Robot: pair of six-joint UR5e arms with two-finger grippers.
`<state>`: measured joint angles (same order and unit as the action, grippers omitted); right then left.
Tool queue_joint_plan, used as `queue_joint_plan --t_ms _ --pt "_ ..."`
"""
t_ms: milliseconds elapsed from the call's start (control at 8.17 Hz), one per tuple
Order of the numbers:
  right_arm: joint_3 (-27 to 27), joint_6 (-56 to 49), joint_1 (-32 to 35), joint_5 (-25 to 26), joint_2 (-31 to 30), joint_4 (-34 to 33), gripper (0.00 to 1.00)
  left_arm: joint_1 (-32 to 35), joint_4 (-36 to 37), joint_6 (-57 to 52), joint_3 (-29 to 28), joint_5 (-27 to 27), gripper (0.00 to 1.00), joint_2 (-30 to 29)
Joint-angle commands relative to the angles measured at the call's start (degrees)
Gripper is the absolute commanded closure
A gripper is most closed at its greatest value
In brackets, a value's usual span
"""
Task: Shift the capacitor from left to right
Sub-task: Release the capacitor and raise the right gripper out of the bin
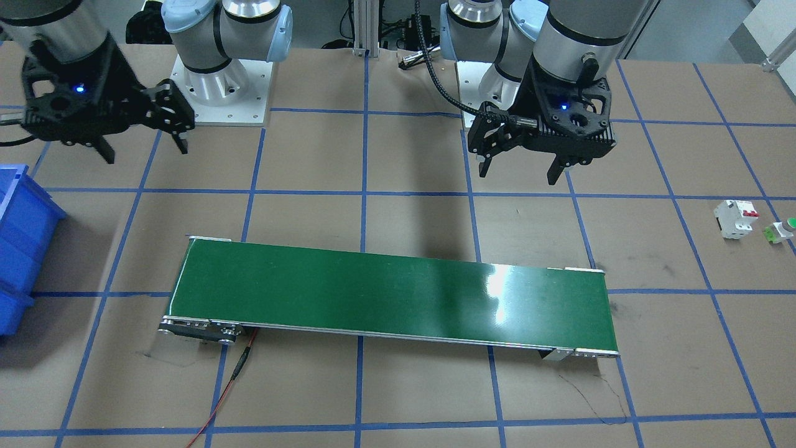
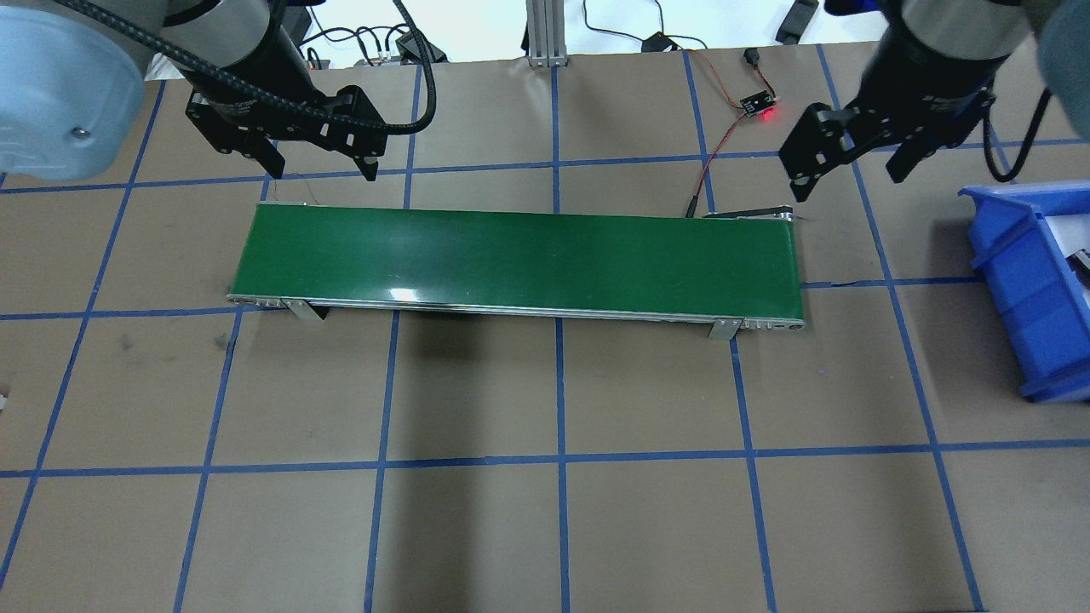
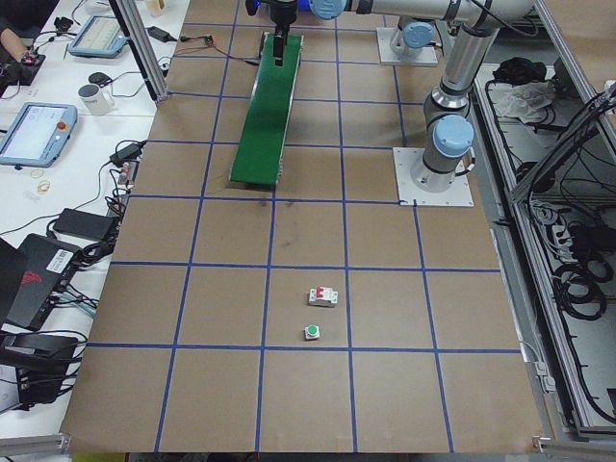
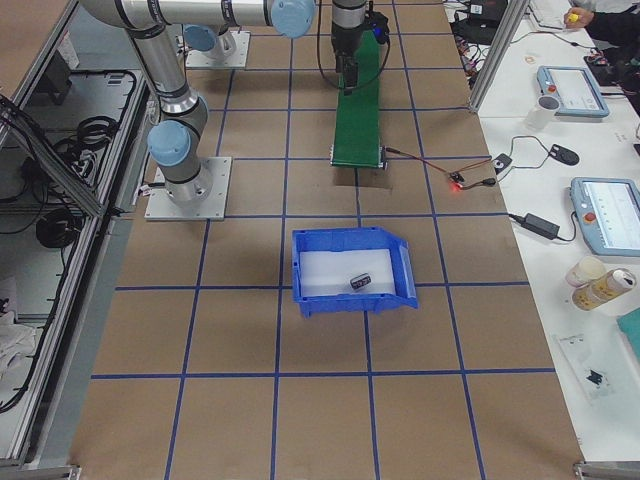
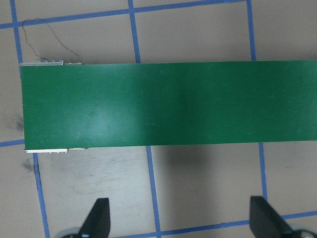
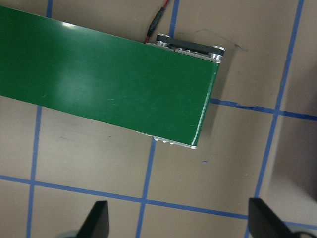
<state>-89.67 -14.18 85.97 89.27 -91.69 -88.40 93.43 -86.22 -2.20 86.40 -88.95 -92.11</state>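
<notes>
Hands: left hand [image 1: 520,174] and right hand [image 1: 146,151] are both spread and empty, hanging above the bench [image 2: 553,511] on the robot's side of the conveyor belt [image 1: 392,292], one near each end.
Belt: bare, with nothing riding on it.
Capacitor: a small dark striped piece, seemingly the capacitor [image 4: 361,282], lies inside the blue bin [image 4: 345,233] at the robot's right.
Risk: the move looks finished. A further pick could take the circuit breaker [image 1: 735,218] or the push button [image 1: 782,231] by mistake, since only they lie on the left.
Unclear: the capacitor shows tiny in one side view, and the overhead view crops the bin.
</notes>
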Motion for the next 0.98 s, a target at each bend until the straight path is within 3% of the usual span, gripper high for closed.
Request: queue_joint_plan --t_ms 0,857 --pt "-0.06 11.35 7.80 0.91 0.11 0.33 0.00 0.00 0.00 0.00 0.00 0.00 0.00 0.00" --pt "-0.06 11.98 8.34 0.82 0.37 0.07 0.00 0.00 0.00 0.00 0.00 0.00 0.00 0.00"
